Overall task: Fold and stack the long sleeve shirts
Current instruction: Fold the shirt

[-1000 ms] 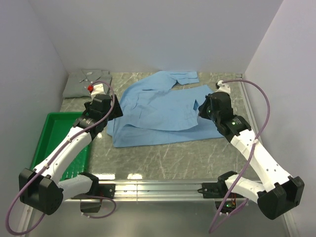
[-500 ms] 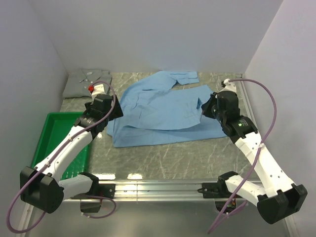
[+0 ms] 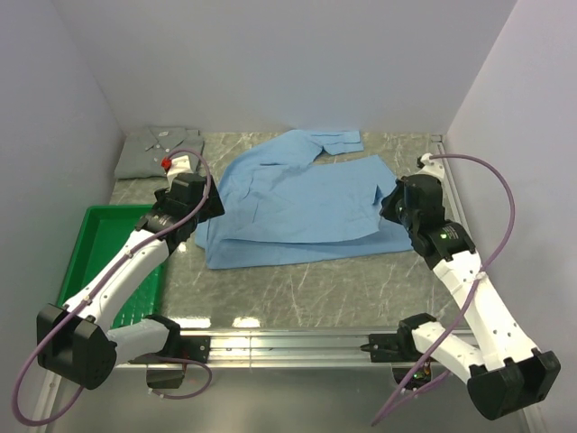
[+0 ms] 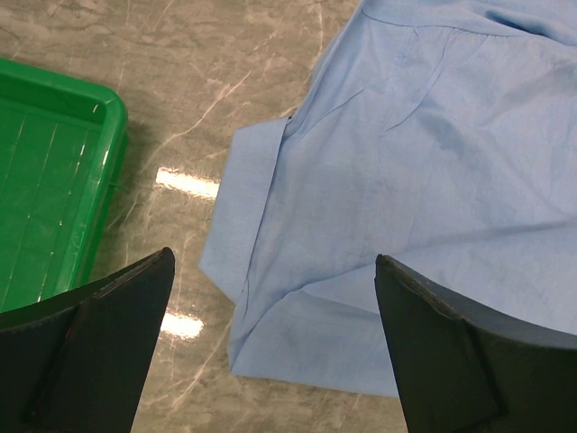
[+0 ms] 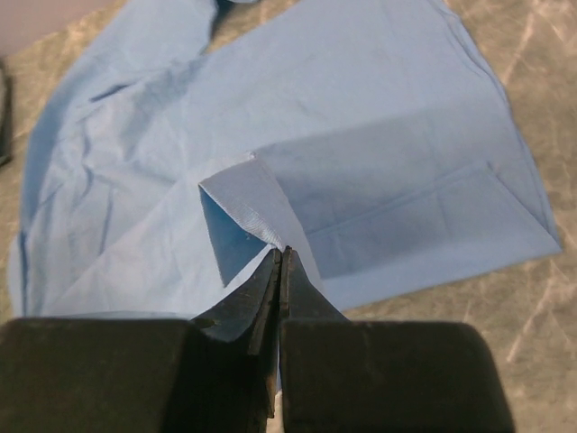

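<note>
Right gripper (image 5: 281, 260) pinched shut on the blue shirt's (image 3: 288, 203) right edge, corner raised as I draw it outward to the right to straighten the layer | left gripper (image 4: 272, 262) jaws wide over the left hem beside the tray (image 3: 95, 221), I judge ready to grab | grey shirt (image 3: 158, 149) folded in the far-left corner, likely the stack base

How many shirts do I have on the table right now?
2. The light blue shirt lies spread out in the middle; the grey-green shirt sits folded in the far left corner. No other shows, though one could be hidden underneath.
</note>
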`<state>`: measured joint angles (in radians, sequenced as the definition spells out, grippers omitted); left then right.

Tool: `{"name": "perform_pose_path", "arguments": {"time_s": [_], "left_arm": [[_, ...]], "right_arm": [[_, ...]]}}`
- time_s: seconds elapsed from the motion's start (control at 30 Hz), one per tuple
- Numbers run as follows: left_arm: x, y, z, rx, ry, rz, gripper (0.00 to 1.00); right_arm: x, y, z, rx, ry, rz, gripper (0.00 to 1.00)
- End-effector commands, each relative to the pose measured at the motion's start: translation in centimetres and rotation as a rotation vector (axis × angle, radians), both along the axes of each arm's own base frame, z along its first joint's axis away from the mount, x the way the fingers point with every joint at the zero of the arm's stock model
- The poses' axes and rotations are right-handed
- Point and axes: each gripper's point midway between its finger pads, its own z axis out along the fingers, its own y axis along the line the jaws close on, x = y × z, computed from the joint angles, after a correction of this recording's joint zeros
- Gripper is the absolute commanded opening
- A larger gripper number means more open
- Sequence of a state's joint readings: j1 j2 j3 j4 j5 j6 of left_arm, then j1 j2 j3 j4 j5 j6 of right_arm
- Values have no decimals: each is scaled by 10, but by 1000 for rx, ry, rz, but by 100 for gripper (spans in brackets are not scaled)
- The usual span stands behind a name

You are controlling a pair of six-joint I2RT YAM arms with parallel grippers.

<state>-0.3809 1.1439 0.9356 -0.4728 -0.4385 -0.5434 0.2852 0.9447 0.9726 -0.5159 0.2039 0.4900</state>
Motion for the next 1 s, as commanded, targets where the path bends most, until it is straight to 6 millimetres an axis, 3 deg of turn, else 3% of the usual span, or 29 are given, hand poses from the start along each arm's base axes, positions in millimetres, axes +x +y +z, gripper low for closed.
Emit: {"name": "perform_pose_path", "arguments": {"time_s": [0.0,0.2,0.47,0.97], "left_arm": [[4,-2,10,-19,-30,10,99],[3,-1,7,-18,-24,9,99],[3,-1,6,-13,-23,12,99],[4,-4,5,-20,-23,-6,99]], "right_arm": [[3,-13,-17,-9,18,-66,0],[10,-28,-53,-9,71,-155,0],[14,-71,-102,-58,179,-334,0],[44,-89,-145,-130,253,-412,0]]}}
